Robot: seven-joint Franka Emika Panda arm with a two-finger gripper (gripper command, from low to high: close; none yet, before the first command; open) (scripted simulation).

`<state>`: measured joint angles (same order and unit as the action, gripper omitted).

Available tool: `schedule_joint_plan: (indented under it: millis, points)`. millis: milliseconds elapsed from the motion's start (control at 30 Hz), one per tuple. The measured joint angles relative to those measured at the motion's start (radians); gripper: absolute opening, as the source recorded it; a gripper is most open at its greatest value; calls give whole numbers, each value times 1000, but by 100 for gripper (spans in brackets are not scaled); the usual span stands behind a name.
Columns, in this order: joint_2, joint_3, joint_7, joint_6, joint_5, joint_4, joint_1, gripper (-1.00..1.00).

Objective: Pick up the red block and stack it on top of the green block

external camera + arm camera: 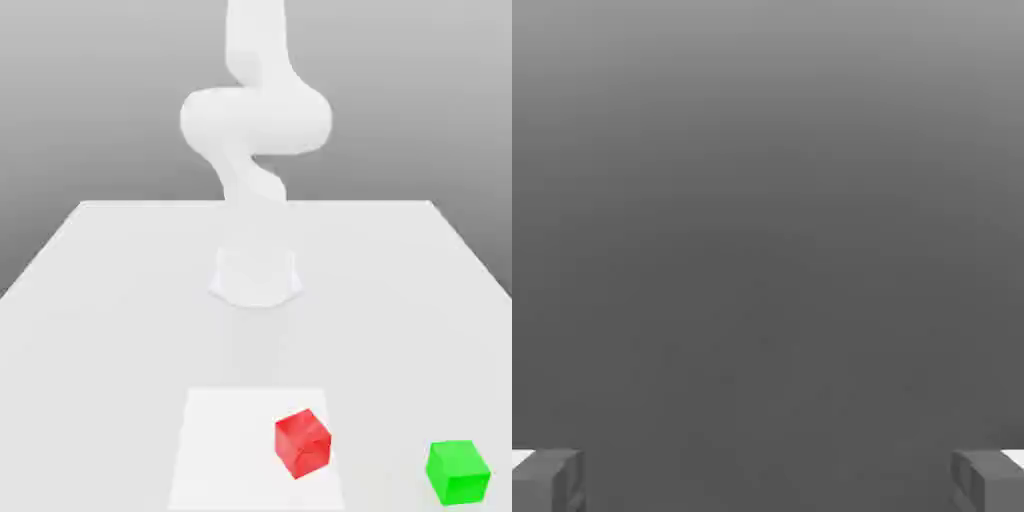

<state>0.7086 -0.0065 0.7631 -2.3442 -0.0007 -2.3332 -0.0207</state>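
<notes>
A: Where to look for the red block (303,443)?

B: On the white square (230,450), close to its edge on the exterior view's right. Sits turned at an angle to that edge, with bright red faces in sight.

A: And for the green block (458,472)?

B: Farther to the exterior view's right, well apart from the red block. Rests off the white square, on the pale table (120,340).

A: Anything in the gripper (768,482)?

B: Nothing. Stands wide open in the hand view, with fingers (550,485) far apart at either side and plain grey between.

A: How to describe the arm (256,120)?

B: Climbs from its base (256,278), beyond both blocks. Goes up narrow at first, then bulges toward the exterior view's left and right, and carries on upright past the top edge. Looks white all over, against a grey backdrop (90,100).
</notes>
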Motion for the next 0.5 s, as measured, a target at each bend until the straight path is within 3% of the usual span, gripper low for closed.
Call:
schedule_joint_plan:
  millis: [500]
  points:
    - [-550,-17,-235,-266,13,-200,-98,0]
